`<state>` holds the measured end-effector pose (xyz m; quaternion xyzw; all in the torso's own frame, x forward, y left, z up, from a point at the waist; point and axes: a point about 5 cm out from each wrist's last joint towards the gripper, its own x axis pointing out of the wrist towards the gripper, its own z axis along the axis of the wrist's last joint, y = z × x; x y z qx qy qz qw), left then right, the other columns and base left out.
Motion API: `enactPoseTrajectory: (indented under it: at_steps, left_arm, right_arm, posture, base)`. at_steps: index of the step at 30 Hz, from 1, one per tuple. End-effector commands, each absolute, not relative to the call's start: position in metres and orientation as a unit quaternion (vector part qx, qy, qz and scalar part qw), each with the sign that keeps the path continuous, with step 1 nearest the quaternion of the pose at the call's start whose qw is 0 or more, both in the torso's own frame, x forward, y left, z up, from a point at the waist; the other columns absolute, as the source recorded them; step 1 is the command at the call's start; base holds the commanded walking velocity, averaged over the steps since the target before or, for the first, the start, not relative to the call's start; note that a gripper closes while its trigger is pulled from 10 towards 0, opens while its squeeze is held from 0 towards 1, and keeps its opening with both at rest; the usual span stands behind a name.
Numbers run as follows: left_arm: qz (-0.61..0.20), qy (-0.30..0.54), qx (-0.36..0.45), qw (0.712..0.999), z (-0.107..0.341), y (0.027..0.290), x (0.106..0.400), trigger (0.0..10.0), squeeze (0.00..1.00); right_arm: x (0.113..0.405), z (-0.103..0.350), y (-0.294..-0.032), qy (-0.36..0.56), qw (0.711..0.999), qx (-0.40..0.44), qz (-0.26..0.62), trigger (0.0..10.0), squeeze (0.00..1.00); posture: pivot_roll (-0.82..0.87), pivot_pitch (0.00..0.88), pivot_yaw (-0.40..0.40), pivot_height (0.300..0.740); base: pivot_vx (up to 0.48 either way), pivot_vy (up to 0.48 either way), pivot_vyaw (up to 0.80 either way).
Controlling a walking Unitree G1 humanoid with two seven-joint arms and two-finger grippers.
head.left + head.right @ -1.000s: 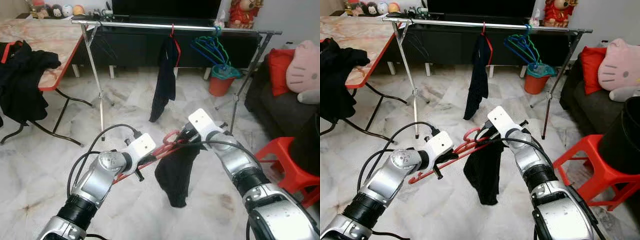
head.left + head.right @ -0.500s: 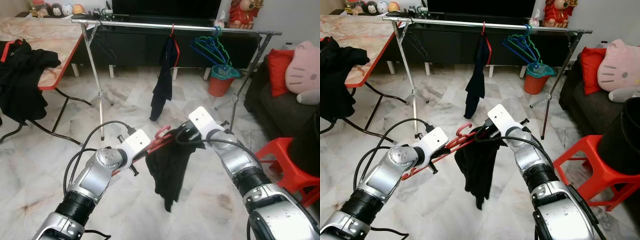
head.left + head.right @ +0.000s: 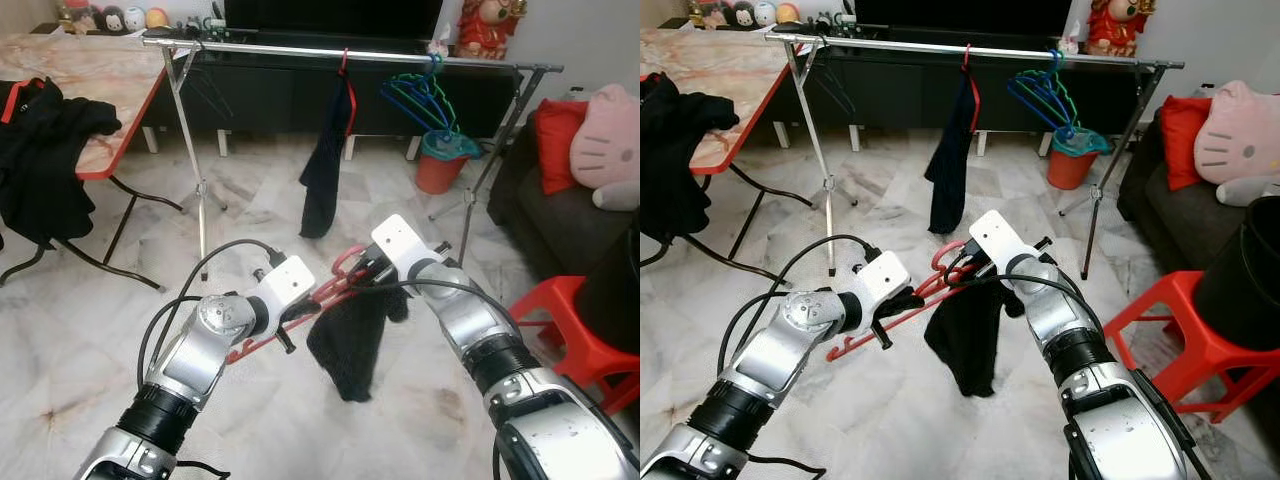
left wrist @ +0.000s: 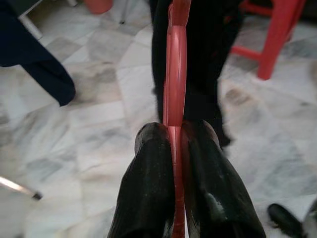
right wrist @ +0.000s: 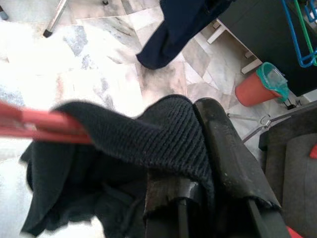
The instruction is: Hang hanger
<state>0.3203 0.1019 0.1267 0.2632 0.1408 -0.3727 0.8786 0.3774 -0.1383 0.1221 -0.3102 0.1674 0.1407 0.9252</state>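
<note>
A marble floor (image 3: 90, 350) stretches before a long metal clothes rail (image 3: 300, 50), where a dark garment (image 3: 328, 170) hangs from a red hook beside a cluster of blue and green hangers (image 3: 425, 100). A surface (image 3: 110, 70) draped with black clothing stands to the left; a red stool (image 3: 570, 330) sits to the right. In mid-air, well short of the rail, both arms hold a red hanger (image 3: 320, 300) carrying a black knit cloth (image 3: 350, 335). The left gripper (image 4: 173, 136) is clamped tight on the hanger's thin red bar. The right gripper (image 5: 198, 148) pinches a fold of the black cloth at the hanger's hook end.
</note>
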Motion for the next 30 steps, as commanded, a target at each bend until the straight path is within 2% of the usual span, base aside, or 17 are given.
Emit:
enactPoseTrajectory:
  at_steps: [1,3,8,15,22,30]
  left_arm:
    - [-0.343,0.126,0.271,0.891,0.134,0.106,0.328,10.0,0.00]
    - [-0.340,0.125,0.267,0.893,0.134,0.106,0.329,10.0,0.00]
    - [-0.375,0.137,0.270,0.876,0.128,0.098,0.322,10.0,0.00]
    - [-0.349,0.152,0.280,0.881,0.123,0.099,0.325,10.0,0.00]
    - [-0.436,0.129,0.230,0.861,0.127,0.083,0.310,10.0,0.00]
    - [-0.419,0.133,0.236,0.867,0.125,0.084,0.315,10.0,0.00]
  right_arm:
    - [0.378,0.130,-0.139,0.151,0.926,-0.317,0.138,10.0,0.00]
    - [0.378,0.130,-0.139,0.151,0.926,-0.317,0.138,10.0,0.00]
    - [0.378,0.132,-0.134,0.147,0.928,-0.312,0.140,10.0,0.00]
    - [0.377,0.130,-0.133,0.154,0.929,-0.309,0.135,10.0,0.00]
    - [0.375,0.132,-0.120,0.142,0.925,-0.308,0.170,10.0,0.00]
    - [0.373,0.137,-0.114,0.135,0.922,-0.312,0.186,10.0,0.00]
  posture:
    - [0.02,0.000,-0.119,0.740]
    - [0.02,0.000,-0.119,0.740]
    - [0.02,0.000,-0.117,0.740]
    - [0.02,0.000,-0.121,0.740]
    - [0.02,0.000,-0.120,0.740]
    - [0.01,0.000,-0.117,0.740]
  base:
    - [0.000,0.000,0.00]
    - [0.000,0.000,0.00]
    - [0.000,0.000,0.00]
    - [0.000,0.000,0.00]
    - [0.000,0.000,0.00]
    - [0.000,0.000,0.00]
